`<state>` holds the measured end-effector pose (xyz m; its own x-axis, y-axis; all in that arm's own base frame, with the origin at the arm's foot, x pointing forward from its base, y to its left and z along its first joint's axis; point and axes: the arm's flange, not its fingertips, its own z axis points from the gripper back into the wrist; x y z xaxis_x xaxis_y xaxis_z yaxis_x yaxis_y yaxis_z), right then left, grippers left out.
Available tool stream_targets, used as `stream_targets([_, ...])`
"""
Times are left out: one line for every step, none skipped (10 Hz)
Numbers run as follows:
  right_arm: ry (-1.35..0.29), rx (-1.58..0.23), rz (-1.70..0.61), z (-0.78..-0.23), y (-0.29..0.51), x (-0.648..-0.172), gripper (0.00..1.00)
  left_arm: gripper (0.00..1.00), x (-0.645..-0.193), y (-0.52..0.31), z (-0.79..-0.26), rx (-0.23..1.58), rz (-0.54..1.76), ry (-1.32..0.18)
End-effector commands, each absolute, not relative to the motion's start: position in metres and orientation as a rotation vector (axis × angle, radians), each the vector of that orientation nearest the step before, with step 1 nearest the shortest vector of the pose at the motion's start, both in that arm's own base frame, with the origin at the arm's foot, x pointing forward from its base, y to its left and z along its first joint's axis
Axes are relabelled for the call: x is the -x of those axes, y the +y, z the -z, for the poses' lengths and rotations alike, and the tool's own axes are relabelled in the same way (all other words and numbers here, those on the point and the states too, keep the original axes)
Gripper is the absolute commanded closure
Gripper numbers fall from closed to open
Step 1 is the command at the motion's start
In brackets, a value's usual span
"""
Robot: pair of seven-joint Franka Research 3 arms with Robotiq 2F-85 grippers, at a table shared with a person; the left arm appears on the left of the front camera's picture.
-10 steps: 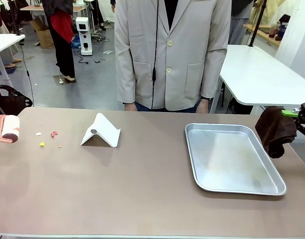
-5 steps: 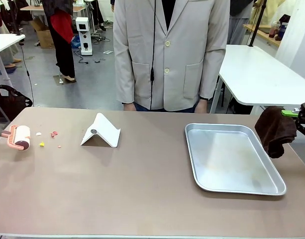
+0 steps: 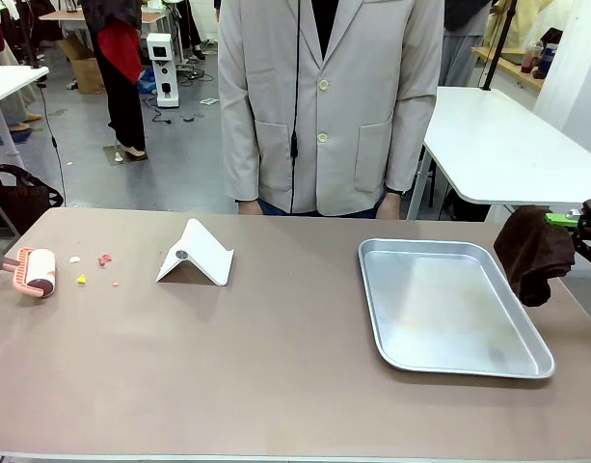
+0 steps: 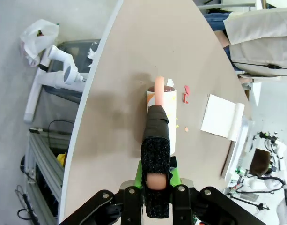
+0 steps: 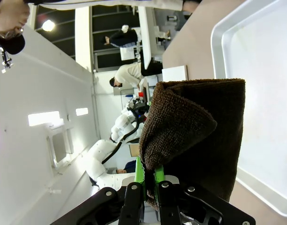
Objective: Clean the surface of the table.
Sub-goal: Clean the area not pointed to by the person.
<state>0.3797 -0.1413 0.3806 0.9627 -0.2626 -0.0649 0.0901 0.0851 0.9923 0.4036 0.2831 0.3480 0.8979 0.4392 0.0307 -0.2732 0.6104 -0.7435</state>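
Moved since 1 s ago: left tool has brought the lint roller rightward and down, from up off the counter's left edge to low over the counter, closer to the scraps. Right side is unchanged.

Left tool is clamped on the roller's handle. Both green pads press a black wrap round the pink handle, and the roll points away from the wrist. Roll sits at the top's surface by the left edge; can't tell if it's in full contact.

Just beyond the roll are small scraps, approx 5: 1 white, 1 red, 1 yellow, 1 pink, plus a tiny speck nearby. They're close together but not touching the roller.

Further right is 1 white folded stand, tent-shaped, on the counter.

Well right of that is 1 silver tray, flat on the counter w/ nothing in it.

Right tool hangs at the counter's right edge, beside the tray and off the surface. Its pads are pinched on 1 dark brown cloth, which droops below it. In the wrist view the cloth is folded, w/ the tray behind it.

1 person in a pale jacket stands at the far side, mid-counter.
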Motion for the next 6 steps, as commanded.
stream_targets([-0.161, -1.456, 0.248, -0.382, -0.141, -0.381, 0.91, 0.78, -0.407, 0.279, -0.338, 0.784, -0.398, -0.211])
stream_targets([-0.161, -1.456, 0.248, -0.382, -0.141, -0.381, 0.91, 0.78, -0.41, 0.278, -0.333, 0.779, -0.4, -0.207])
stream_targets([-0.161, -1.456, 0.248, -0.382, -0.141, -0.381, 0.91, 0.78, -0.412, 0.274, -0.329, 0.776, -0.398, -0.185])
stream_targets([-0.161, -1.456, 0.248, -0.382, -0.141, -0.381, 0.91, 0.78, -0.414, 0.271, -0.324, 0.771, -0.398, -0.167])
stream_targets([-0.161, -1.456, 0.248, -0.382, -0.141, -0.381, 0.91, 0.78, -0.417, 0.267, -0.321, 0.775, -0.391, -0.151])
stream_targets([-0.161, -1.456, 0.248, -0.382, -0.141, -0.381, 0.91, 0.78, -0.421, 0.262, -0.318, 0.768, -0.387, -0.14])
